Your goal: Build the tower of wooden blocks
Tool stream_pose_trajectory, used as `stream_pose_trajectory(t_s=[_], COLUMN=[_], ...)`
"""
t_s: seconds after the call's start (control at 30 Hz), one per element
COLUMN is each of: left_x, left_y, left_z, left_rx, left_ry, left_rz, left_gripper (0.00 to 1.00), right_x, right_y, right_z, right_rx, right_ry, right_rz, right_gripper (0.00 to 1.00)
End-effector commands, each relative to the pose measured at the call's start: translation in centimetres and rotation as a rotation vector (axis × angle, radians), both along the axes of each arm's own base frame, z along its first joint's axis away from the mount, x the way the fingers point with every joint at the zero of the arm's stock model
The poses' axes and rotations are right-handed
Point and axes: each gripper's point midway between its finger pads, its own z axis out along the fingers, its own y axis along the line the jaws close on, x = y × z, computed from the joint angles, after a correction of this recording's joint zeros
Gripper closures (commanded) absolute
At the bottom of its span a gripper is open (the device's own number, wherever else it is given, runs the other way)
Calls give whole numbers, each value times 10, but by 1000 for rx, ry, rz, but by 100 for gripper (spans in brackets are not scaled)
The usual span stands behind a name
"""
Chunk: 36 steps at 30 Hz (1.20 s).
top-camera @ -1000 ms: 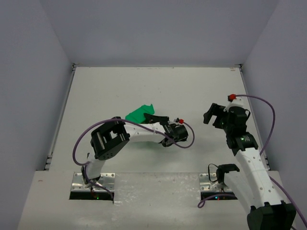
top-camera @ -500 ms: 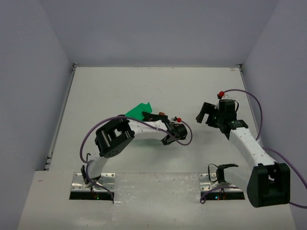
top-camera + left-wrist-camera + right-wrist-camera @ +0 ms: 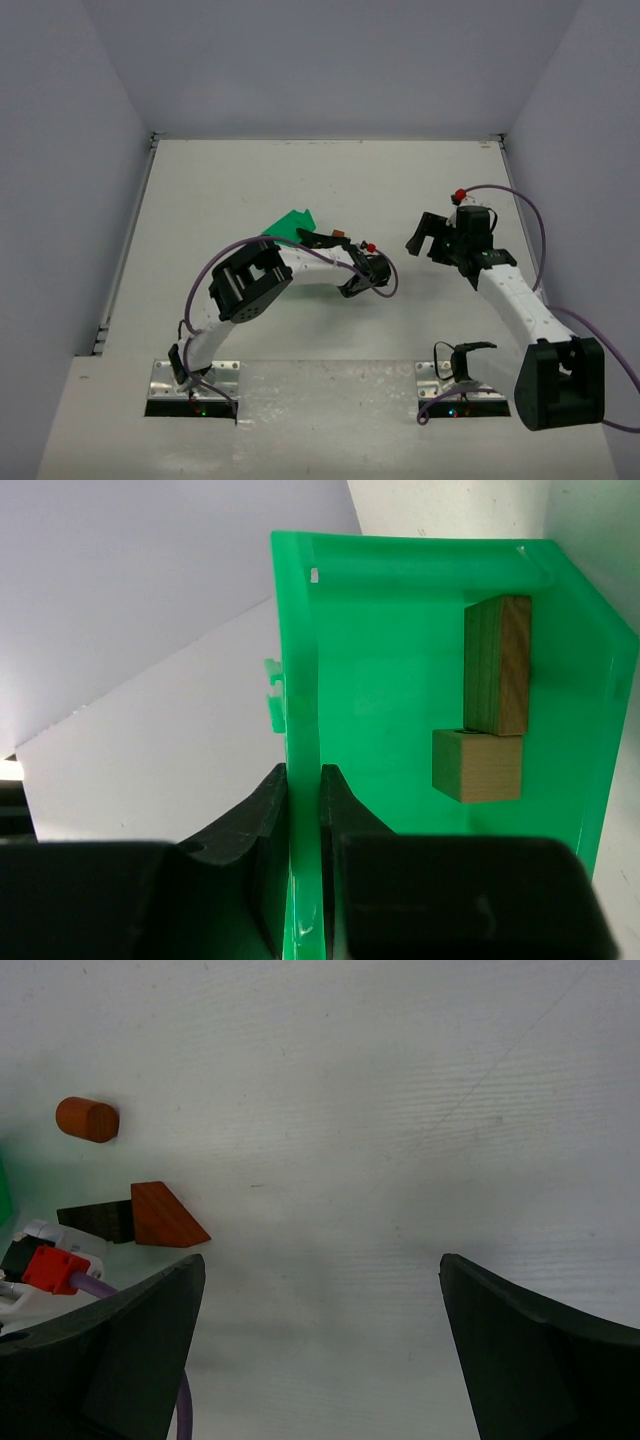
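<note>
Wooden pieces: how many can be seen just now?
5. Inside the green bin: a tall block and a cube. On the table: a reddish cylinder, a reddish-brown wedge and a dark brown block. More may be hidden.

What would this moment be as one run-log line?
left fingers: shut on green bin wall | inside bin: two wood blocks | right fingers: open, apart from reddish wedge

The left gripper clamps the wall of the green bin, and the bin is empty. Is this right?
Not quite. The left gripper does clamp the wall of the bin, but the bin is not empty: the left wrist view shows a tall block and a cube inside it.
</note>
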Motion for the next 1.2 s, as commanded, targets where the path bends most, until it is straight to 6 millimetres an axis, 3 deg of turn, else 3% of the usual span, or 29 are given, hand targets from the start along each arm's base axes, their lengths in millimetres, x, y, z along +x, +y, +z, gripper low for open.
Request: stream_pose_trajectory(t_s=[0.0, 0.63, 0.73, 0.97, 1.17], left_x=[7, 8, 14, 37, 53], left_y=[-5, -5, -6, 15, 53], left_z=[10, 33, 47, 90, 155], left_rx=[57, -43, -166, -674, -1177], left_ry=[-28, -41, -48, 18, -124], left_rz=[-6, -32, -29, -108, -262], left_gripper=[100, 100, 100, 100, 100], right_x=[18, 19, 18, 16, 15], right_y=[5, 11, 11, 10, 9], right_z=[23, 21, 21, 25, 28], right_rx=[19, 41, 41, 36, 33], right_ry=[-77, -68, -68, -82, -93], right_rz=[22, 53, 54, 53, 49], right_gripper=[1, 1, 1, 1, 1])
